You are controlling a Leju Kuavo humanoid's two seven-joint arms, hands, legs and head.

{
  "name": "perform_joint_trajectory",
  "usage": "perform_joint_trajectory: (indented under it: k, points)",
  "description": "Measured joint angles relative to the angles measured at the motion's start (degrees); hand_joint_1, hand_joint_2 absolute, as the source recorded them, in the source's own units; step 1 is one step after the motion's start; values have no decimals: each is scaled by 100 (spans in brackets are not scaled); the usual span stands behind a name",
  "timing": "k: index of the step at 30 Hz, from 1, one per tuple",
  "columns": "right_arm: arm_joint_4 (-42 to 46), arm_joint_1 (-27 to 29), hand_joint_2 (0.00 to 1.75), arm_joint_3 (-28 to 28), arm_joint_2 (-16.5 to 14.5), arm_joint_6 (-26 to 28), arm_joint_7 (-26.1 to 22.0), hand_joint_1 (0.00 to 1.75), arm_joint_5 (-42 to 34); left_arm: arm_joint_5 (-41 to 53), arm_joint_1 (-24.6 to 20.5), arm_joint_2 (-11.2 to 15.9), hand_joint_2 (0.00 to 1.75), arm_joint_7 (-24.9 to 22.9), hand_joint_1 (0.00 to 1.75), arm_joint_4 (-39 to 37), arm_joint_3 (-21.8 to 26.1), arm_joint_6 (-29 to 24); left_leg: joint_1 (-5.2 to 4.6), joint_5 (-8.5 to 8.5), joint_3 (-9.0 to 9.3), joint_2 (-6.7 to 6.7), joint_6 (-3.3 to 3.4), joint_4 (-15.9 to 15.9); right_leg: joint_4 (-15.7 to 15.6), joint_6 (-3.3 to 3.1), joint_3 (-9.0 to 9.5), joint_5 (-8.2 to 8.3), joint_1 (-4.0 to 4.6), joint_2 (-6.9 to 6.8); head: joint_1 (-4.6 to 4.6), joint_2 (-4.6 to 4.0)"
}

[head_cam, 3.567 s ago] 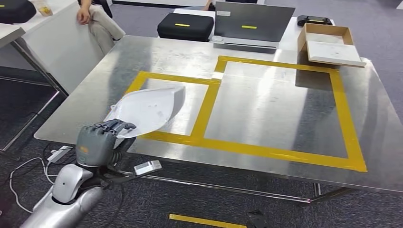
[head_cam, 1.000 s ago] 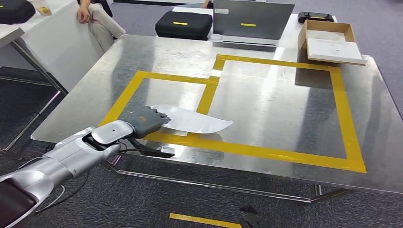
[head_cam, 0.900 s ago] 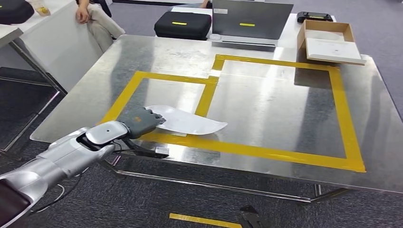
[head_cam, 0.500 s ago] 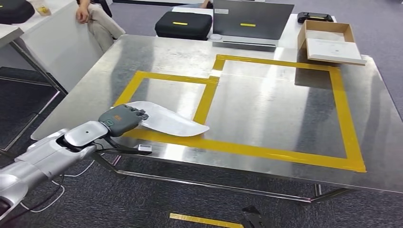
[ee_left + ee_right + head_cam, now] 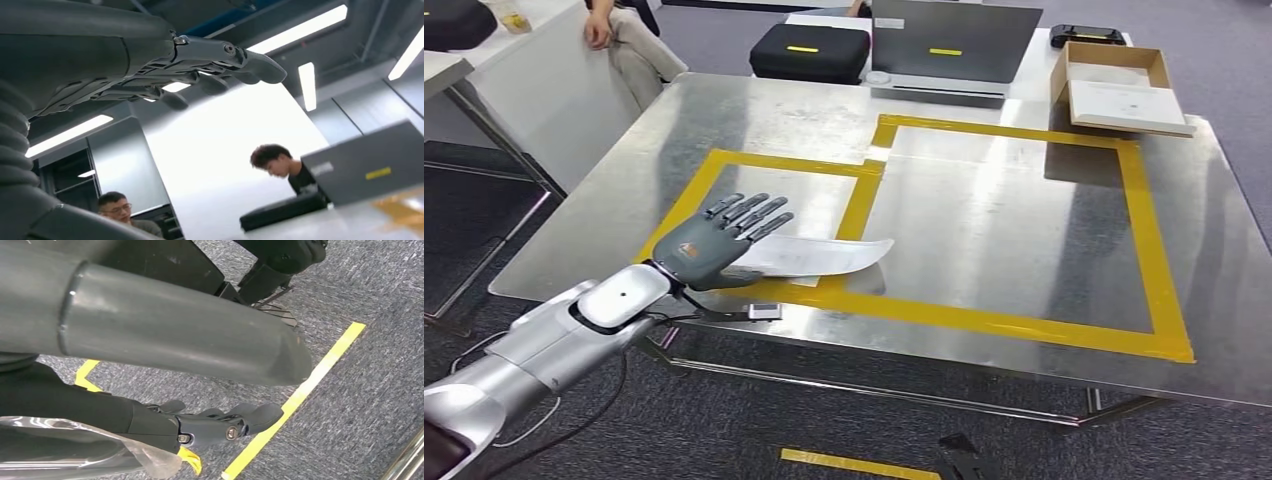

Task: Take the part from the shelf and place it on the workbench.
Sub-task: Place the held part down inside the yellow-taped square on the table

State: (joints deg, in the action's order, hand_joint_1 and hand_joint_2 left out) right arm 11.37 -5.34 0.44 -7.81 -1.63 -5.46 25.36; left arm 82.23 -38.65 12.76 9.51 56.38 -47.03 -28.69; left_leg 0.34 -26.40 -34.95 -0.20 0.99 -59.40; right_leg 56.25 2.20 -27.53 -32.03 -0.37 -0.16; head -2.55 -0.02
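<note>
Head view: part (image 5: 814,256) beneath spread left hand (image 5: 714,243).

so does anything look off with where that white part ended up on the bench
Slightly. The white part lies flat on the workbench but askew: it straddles the yellow tape dividing the two marked boxes instead of sitting inside one. The left hand hovers over its near end, fingers spread.

The left hand (image 5: 165,70) has its fingers (image 5: 250,62) stretched out flat with nothing in them. Two people (image 5: 280,162) sit far behind it, near a grey laptop (image 5: 365,167) and a black bag (image 5: 282,210).
</note>
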Motion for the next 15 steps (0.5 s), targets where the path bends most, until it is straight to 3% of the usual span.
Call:
perform_joint_trajectory:
  k: [2,3,5,6,7,8,9,11,12,13,15]
  points:
    - [0,6,0,-40,-14,32,-16,0,-10,-232,109,-71,0,74,0,457,130,-40,23,73,77,15,63,147,56,44,-45,-74,-6,5,4,0]
    - [0,11,0,-63,-17,54,-25,0,-22,-375,183,-114,0,114,0,729,188,-62,41,106,113,25,81,220,242,56,-141,-194,-10,8,9,0]
    - [-1,36,0,-112,-17,87,-41,0,-45,-590,376,-196,0,155,0,1277,273,-99,52,125,130,35,96,265,931,89,-499,-518,-37,12,10,0]
    - [-1,55,0,-131,-17,101,-46,0,-54,-644,481,-226,0,165,0,1516,294,-107,56,124,127,36,94,264,1282,113,-692,-619,-56,11,11,0]
    - [-2,74,0,-148,-16,108,-50,0,-57,-678,583,-250,0,169,0,1717,308,-111,66,122,126,37,84,263,1489,141,-824,-620,-78,10,9,0]
    - [-2,88,0,-165,-16,115,-55,0,-64,-735,676,-264,0,177,0,1880,322,-138,84,120,125,37,63,257,1490,175,-865,-504,-105,8,10,-1]
    - [-2,97,0,-184,-15,126,-63,0,-78,-857,770,-273,0,205,0,2035,350,-210,112,112,123,37,27,241,1251,218,-785,-282,-142,3,9,-1]
    - [-3,108,0,-230,-31,153,-79,0,-119,-1358,995,-287,0,340,0,2397,470,-478,156,77,101,36,-89,169,567,338,-468,80,-199,2,25,-1]
    - [-3,117,0,-254,-43,169,-86,0,-140,-1704,1138,-293,0,448,0,2632,562,-635,159,61,78,32,-147,115,353,348,-361,163,-210,19,42,0]
    - [-4,131,0,-277,-56,185,-92,0,-159,-2026,1284,-296,0,556,0,2877,658,-765,150,54,51,26,-196,64,283,325,-319,156,-209,38,52,1]
    - [-7,167,0,-328,-67,216,-109,0,-191,-2550,1580,-306,0,763,0,3341,842,-938,138,74,7,16,-260,6,348,204,-373,142,-198,72,55,2]
